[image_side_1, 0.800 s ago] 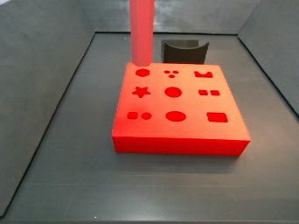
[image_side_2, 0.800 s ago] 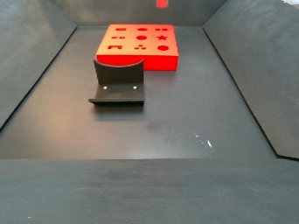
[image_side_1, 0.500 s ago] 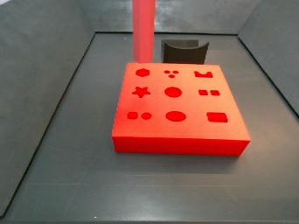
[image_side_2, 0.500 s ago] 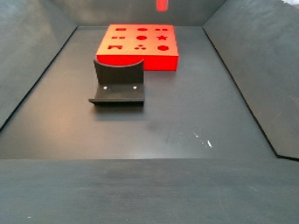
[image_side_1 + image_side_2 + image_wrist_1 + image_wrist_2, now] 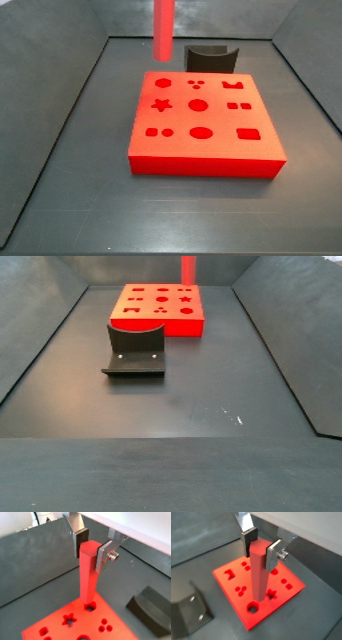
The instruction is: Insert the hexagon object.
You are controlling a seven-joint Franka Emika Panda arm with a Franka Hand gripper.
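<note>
The hexagon object (image 5: 86, 577), a long light-red rod, hangs upright in my gripper (image 5: 91, 549). The silver fingers (image 5: 103, 556) and dark pads are shut on its upper end in both wrist views; the gripper (image 5: 261, 549) shows there only. The rod's lower end hovers above the hexagonal hole (image 5: 89, 605) at a corner of the big red block (image 5: 278, 594). In both side views only the rod (image 5: 163, 30) (image 5: 189, 268) shows, coming down from the top edge above the block (image 5: 201, 125); the gripper is out of frame.
The dark fixture (image 5: 210, 58) stands on the floor just beyond the block's hexagon-hole end; it also shows in the other views (image 5: 134, 351) (image 5: 150, 609) (image 5: 188, 614). Grey walls (image 5: 54, 120) enclose the dark floor on all sides.
The rod has shifted toward the fixture end of the block. In one side view its lower end now sits higher and looks slimmer; in the other side view more of it shows.
</note>
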